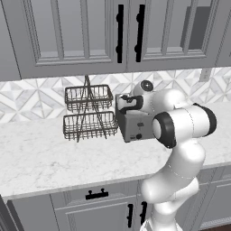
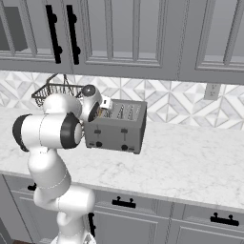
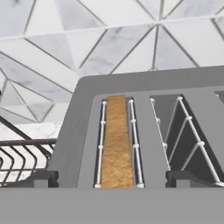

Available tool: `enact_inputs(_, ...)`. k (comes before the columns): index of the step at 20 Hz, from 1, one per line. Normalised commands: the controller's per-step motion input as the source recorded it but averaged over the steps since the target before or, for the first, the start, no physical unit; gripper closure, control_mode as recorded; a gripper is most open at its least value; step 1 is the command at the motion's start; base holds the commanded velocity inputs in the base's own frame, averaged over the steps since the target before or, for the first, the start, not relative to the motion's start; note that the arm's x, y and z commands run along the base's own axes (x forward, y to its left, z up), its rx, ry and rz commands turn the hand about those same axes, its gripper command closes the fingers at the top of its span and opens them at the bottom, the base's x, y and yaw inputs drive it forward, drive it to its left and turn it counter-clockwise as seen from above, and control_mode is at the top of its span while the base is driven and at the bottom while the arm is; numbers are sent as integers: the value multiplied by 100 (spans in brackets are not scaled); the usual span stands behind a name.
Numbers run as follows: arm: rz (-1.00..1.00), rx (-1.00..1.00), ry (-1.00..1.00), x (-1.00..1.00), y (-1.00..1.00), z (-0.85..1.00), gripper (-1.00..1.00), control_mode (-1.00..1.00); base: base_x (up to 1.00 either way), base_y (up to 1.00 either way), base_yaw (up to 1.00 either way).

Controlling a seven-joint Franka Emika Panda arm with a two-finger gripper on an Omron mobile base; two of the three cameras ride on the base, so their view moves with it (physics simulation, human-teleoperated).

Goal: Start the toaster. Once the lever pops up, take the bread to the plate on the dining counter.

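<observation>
The grey four-slot toaster (image 2: 119,127) stands on the marble counter against the tiled wall; in the left base view the toaster (image 1: 134,127) is partly behind my arm. The bread (image 3: 116,140), tan with a brown crust, sits upright in the leftmost slot seen by the hand camera. My gripper (image 3: 114,179) hovers just above the toaster's top, open, one fingertip (image 3: 43,178) left of that slot and the other right of it, nothing between them. From the base cameras the gripper (image 2: 100,112) hangs over the toaster's left end. The plate and the dining counter are out of view.
A two-tier dark wire basket rack (image 1: 88,113) stands just left of the toaster. Grey wall cabinets (image 1: 72,36) hang overhead. A wall outlet (image 2: 211,90) is at the right. Bare marble counter (image 2: 190,157) stretches to the toaster's right.
</observation>
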Motion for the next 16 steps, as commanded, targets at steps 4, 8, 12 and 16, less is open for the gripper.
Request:
enact_inputs(4, 0, 0, 0, 0, -13, 0, 100, -100, 0, 0, 0)
enact_inputs(8, 0, 0, 0, 0, -29, 0, 100, -100, 0, 0, 0)
enact_inputs(12, 0, 0, -4, 0, -18, 1, 100, -100, 0, 0, 0)
enact_inputs(16, -1, 0, -7, 0, -4, 12, 100, -100, 0, 0, 0)
